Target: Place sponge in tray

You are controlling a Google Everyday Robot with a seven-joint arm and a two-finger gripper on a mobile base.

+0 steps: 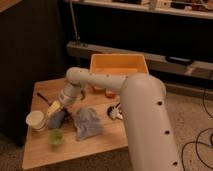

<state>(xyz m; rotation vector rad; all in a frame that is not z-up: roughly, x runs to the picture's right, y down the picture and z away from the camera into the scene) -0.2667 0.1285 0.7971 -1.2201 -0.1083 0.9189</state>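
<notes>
- The wooden desk [35, 156] carries an orange tray [120, 71] at 1 o'clock.
- A white cup [36, 120] stands at 9 o'clock, with a green object [56, 136] at 7.
- A grey-blue cloth [87, 123] lies mid-desk.
- The claw [54, 111] is low beside the cup, at 9 o'clock.

A low wooden counter [95, 145] stands on a pale speckled floor [192, 115] where black cables [200, 145] trail at the right. A dark panel [25, 45] rises at the left, with a long dark shelf [170, 60] behind. The light is dim and warm. The end effector [54, 111] hangs low over the counter's left part.
</notes>
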